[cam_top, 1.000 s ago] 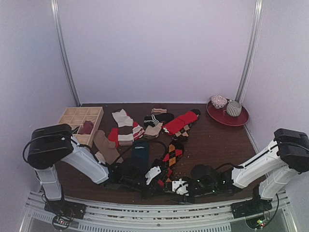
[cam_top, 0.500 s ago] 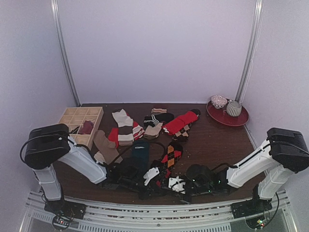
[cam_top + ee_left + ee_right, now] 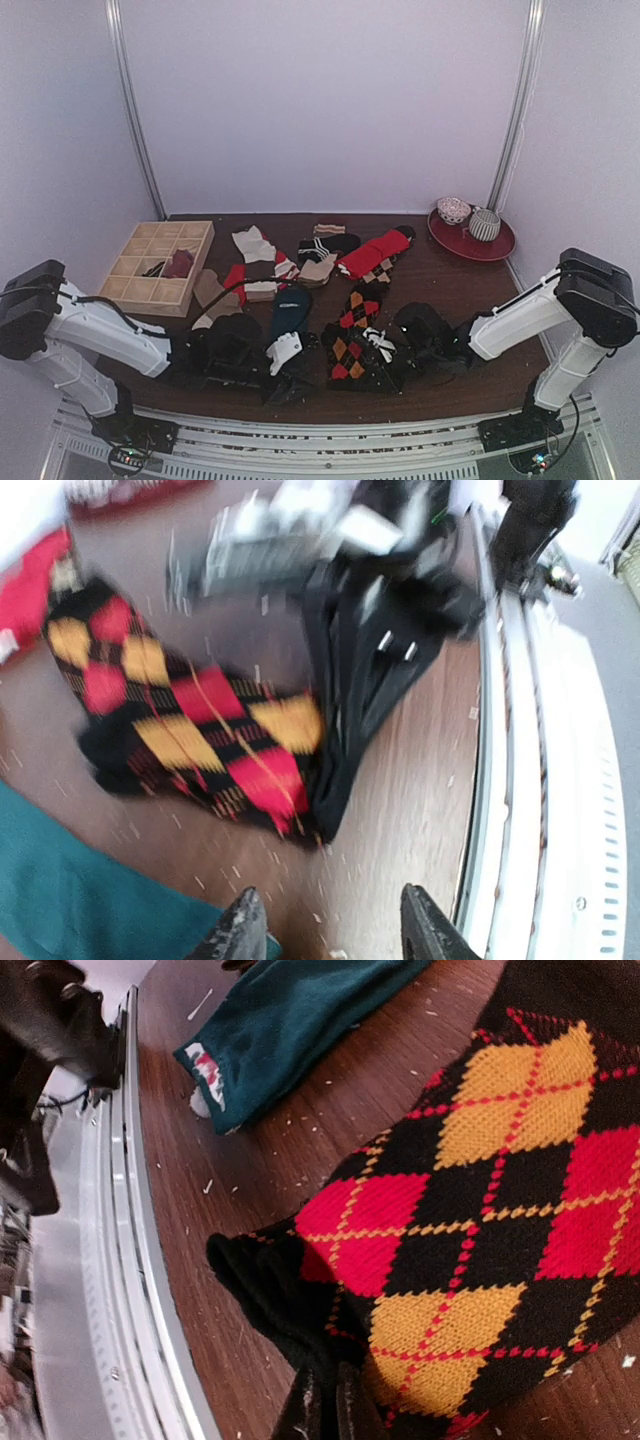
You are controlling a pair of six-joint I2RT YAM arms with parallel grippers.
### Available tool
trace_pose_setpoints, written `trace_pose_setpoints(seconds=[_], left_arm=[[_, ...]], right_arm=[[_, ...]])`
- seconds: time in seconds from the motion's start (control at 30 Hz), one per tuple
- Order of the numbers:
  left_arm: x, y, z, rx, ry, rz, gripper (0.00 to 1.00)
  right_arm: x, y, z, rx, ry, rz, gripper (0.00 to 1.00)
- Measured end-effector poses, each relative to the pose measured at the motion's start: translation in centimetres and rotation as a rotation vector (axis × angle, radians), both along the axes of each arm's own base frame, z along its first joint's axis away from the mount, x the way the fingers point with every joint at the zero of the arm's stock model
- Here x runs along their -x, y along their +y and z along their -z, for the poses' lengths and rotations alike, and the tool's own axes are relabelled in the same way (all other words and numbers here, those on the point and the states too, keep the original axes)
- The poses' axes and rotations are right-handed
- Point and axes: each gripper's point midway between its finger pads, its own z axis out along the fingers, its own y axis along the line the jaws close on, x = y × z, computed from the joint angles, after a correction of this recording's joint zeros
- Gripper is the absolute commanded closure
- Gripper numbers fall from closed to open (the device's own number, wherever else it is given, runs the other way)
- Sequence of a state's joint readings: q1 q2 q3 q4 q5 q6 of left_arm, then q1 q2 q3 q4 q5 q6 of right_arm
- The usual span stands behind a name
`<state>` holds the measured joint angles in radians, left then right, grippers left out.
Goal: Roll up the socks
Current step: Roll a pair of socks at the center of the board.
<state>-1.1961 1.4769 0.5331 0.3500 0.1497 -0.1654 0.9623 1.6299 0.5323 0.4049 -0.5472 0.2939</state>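
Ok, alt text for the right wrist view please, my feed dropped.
The right fingers are pinched shut on the edge of a black argyle sock with red and orange diamonds, lying on the wooden table. A teal sock lies beyond it, apart.

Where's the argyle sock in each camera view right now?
Top external: argyle sock centre, toward the near edge.
Left wrist: sock centre-left.
Right wrist: sock fills the right side.
Shared landmark: teal sock, beside it in all three.
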Motion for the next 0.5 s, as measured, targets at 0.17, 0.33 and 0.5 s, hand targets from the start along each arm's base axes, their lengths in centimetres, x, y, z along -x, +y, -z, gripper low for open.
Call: trace_pose_setpoints(seconds=[0.17, 0.33, 0.5], left_arm=[[-0.2, -1.0, -2.6, 0.096, -0.138, 0.043, 0.54], [-0.7, -3.2, 0.1, 0.069, -0.173, 0.089, 0.54], [-0.6, -4.6, 2.4, 0.048, -0.169, 0.133, 0.54]], right_arm=[[0.2, -0.3, 0.1, -0.043, 0.294, 0.099, 1.00], [0.4, -0.2, 0.1, -0.064, 0.459, 0.153, 1.00], [0.8, -0.4, 0.1, -0.058, 0.560, 0.183, 1.00]])
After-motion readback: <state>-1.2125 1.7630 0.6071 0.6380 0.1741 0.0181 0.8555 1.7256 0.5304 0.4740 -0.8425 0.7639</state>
